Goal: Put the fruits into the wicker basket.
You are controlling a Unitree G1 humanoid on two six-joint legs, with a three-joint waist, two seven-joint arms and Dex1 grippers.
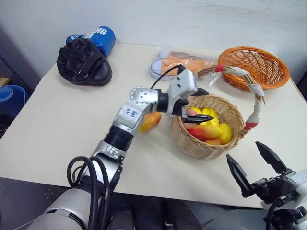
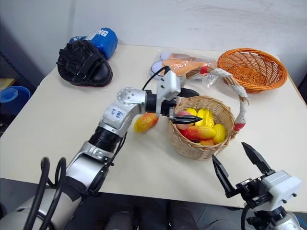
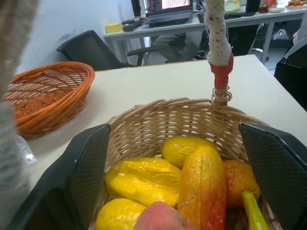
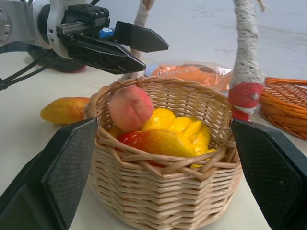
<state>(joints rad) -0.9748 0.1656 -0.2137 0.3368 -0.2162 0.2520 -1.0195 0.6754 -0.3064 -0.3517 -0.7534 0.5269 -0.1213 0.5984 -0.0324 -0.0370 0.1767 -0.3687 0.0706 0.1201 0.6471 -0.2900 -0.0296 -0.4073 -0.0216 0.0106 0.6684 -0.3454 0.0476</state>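
Observation:
The wicker basket (image 1: 201,146) stands on the table right of centre, its cloth-wrapped handle (image 1: 256,103) arching over it. Inside lie a mango (image 1: 208,131), yellow lemons (image 3: 184,148), a starfruit (image 3: 139,179) and a peach (image 4: 130,108) resting just inside the near-left rim. My left gripper (image 1: 206,104) reaches level over that rim, open, with the peach lying free under its fingers. A second mango (image 1: 151,120) lies on the table left of the basket, partly behind my left forearm. My right gripper (image 1: 244,151) hovers open off the table's front edge, facing the basket.
A shallow orange wicker bowl (image 1: 254,67) sits at the back right. Bagged shoes (image 1: 180,62) lie behind the basket. A black boxing pad (image 1: 84,62) and a blue glove (image 1: 98,38) occupy the back left corner.

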